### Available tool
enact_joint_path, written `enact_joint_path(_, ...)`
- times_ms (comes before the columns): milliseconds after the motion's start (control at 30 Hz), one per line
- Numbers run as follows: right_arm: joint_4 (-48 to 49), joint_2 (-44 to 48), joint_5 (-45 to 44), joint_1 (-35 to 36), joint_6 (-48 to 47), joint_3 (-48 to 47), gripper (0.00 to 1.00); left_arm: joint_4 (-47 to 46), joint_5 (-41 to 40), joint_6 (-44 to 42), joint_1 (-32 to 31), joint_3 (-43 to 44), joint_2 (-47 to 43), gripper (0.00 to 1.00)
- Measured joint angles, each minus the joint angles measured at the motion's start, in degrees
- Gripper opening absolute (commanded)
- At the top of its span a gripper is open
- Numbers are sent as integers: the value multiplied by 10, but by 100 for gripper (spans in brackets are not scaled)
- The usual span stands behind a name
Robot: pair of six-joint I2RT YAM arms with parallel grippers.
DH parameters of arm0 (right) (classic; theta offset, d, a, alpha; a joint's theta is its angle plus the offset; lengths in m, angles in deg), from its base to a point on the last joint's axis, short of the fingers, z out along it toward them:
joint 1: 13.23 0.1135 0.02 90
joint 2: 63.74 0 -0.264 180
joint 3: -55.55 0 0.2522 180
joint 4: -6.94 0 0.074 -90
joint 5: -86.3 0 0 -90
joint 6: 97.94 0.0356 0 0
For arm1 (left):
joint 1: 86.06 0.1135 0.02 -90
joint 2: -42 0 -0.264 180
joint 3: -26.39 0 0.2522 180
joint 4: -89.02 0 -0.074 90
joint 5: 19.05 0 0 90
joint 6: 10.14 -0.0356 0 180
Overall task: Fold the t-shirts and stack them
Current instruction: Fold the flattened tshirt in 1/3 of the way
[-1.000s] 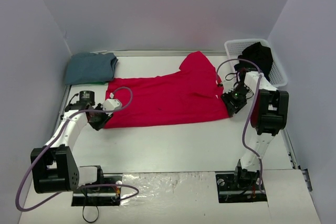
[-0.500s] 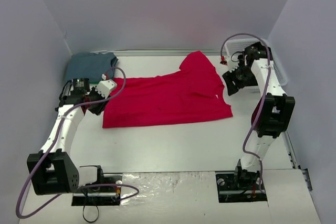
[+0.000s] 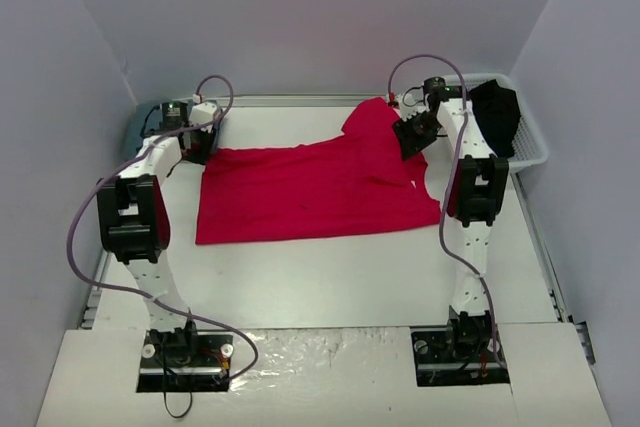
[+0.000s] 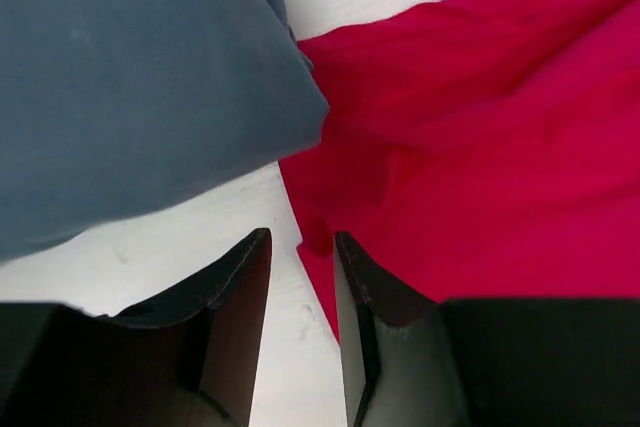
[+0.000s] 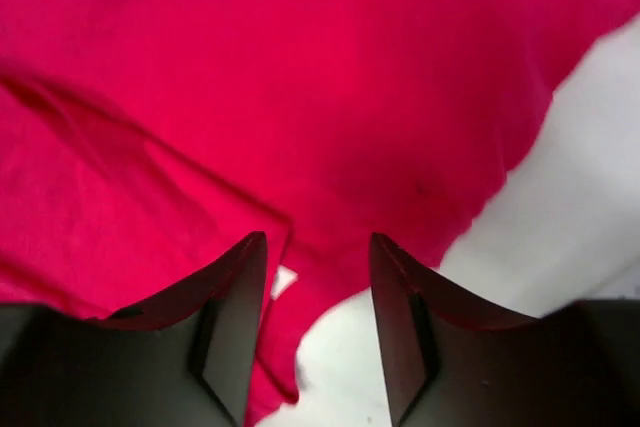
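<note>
A bright red t-shirt (image 3: 320,187) lies spread flat mid-table. My left gripper (image 3: 196,145) hovers at its far left corner, beside the folded slate blue-grey t-shirt (image 3: 140,129). In the left wrist view that gripper (image 4: 302,247) is open a little, with bare table and the red t-shirt's edge (image 4: 480,167) below and the blue-grey t-shirt (image 4: 130,77) just ahead. My right gripper (image 3: 409,138) is over the red t-shirt's collar end. In the right wrist view it (image 5: 318,247) stands open above the red cloth (image 5: 300,77) and the white neck label (image 5: 284,280). A black t-shirt (image 3: 495,112) lies in the basket.
The white slatted basket (image 3: 535,144) stands at the back right corner, close to my right arm. Grey walls close in the table on the left, back and right. White table surface (image 3: 330,277) runs between the red t-shirt and the arm bases.
Both arms have swung from the red t-shirt's near corners to its far edge: the left to the far left corner by the blue-grey t-shirt, the right to the collar.
</note>
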Motion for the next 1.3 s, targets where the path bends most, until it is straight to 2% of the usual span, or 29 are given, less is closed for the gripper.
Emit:
enact_joint_path(167,16,-61,-18,26,22,-67,28,-4,-8,21,-1,20,61,30)
enact_joint_path(300,24,-79,-30,43,29,-75,18,-6,-8,30,-3,20,68,30)
enact_joint_path(433,28,-85,-37,56,31,-62,1,-17,-8,33,-7,19,68,30)
enact_joint_path(600,49,-74,-43,59,27,-12,0,-26,-9,34,-10,7,64,30)
enact_joint_path(800,93,-17,-47,59,17,95,0,-22,-6,33,-13,-30,35,29)
enact_joint_path(1033,116,24,-53,59,11,168,0,-23,10,19,-22,-92,-39,16)
enact_joint_path(1133,118,24,-54,59,12,169,0,-27,22,14,-36,-129,-72,3)
enact_joint_path(1300,117,24,-53,59,14,168,0,-35,31,0,-72,-163,-79,2)
